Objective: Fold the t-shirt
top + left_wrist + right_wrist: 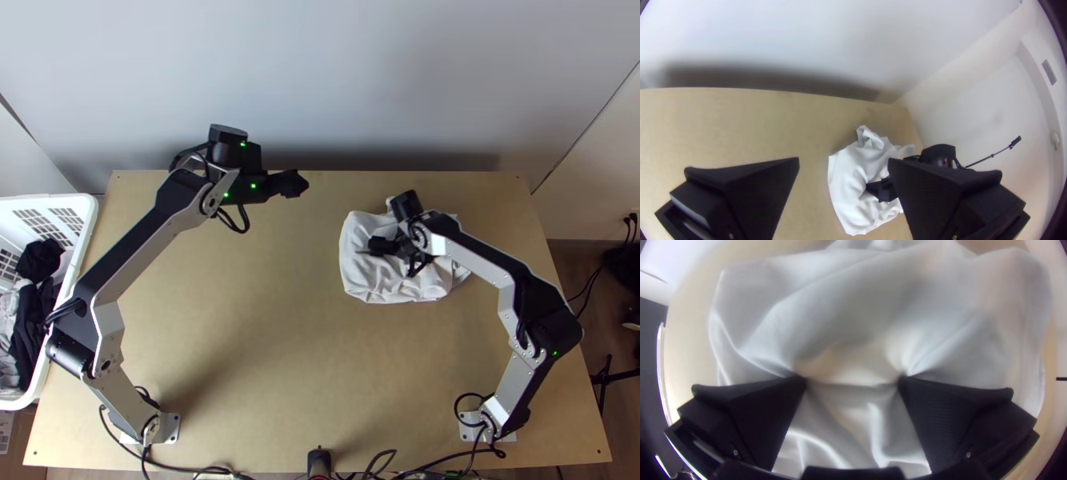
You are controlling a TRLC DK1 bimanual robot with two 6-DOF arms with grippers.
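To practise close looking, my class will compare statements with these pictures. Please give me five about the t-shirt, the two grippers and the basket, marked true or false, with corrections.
1. The t-shirt is white. True.
2. The t-shirt is spread out smooth and flat. False: it lies creased and rumpled in a compact heap.
3. The right gripper is at the t-shirt, its fingers apart. True.
4. The left gripper is shut on the t-shirt. False: it is away from it, its fingers apart.
5. Dark and light cloths lie in the white basket. True.
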